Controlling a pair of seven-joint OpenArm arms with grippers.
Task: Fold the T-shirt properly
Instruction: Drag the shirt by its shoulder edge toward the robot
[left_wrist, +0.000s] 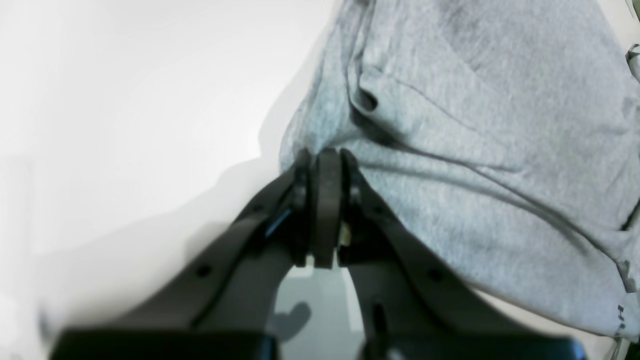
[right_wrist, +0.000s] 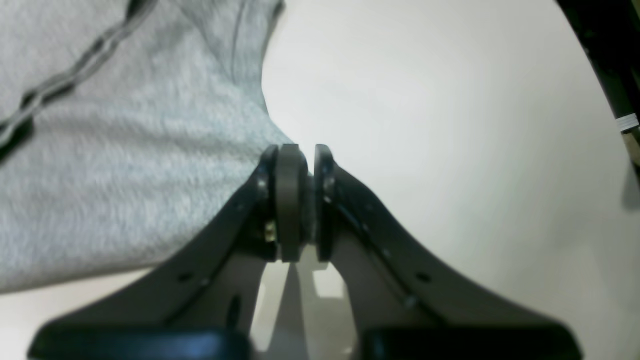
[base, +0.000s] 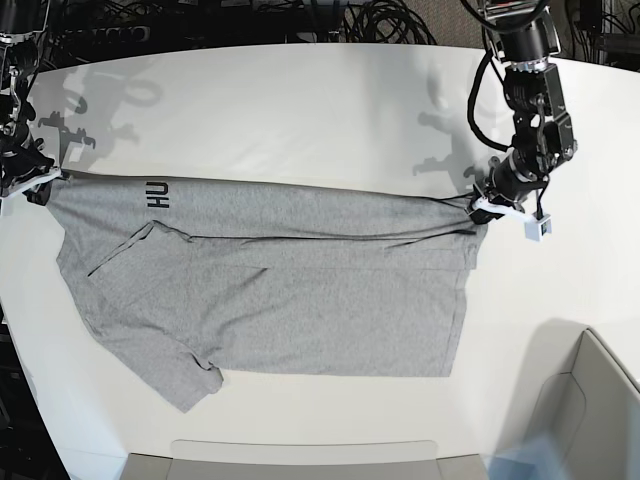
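Observation:
The heather-grey T-shirt (base: 300, 290) lies on the white table (base: 300, 110), with its top edge pulled taut between my two grippers. Black letters "HU" (base: 157, 193) show near its upper left. My left gripper (base: 478, 207) is shut on the shirt's right end, and in the left wrist view (left_wrist: 325, 155) the pads pinch bunched grey cloth (left_wrist: 475, 125). My right gripper (base: 42, 183) is shut on the shirt's left end, and in the right wrist view (right_wrist: 297, 155) its tips hold the cloth's edge (right_wrist: 125, 175). One sleeve (base: 185, 385) sticks out at the lower left.
A grey bin (base: 590, 410) stands at the lower right and a grey tray edge (base: 300, 455) runs along the front. Black cables (base: 250, 20) lie beyond the table's far edge. A dark cable (right_wrist: 610, 60) crosses the right wrist view's corner.

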